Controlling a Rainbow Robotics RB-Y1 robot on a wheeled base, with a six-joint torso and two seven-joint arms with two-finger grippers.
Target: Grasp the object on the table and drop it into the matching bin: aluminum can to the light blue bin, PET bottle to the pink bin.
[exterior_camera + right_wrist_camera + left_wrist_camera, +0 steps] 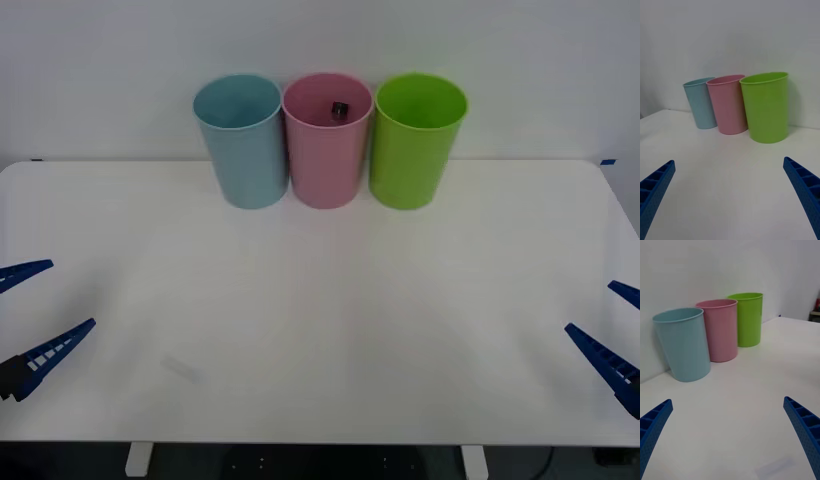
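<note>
On the large white table (320, 300), the small dark-capped plastic bottle (339, 110) already lies inside the tall pink plastic bin (327, 150), well apart from the left gripper (30, 320) and right gripper (612, 335), both jaws released.

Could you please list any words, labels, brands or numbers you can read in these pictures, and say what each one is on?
No readable text anywhere.
The light blue bin, pink bin and green bin are plain.
The bottle's black cap inside the pink bin is too small to show any marking.
The table bears no writing.
</note>
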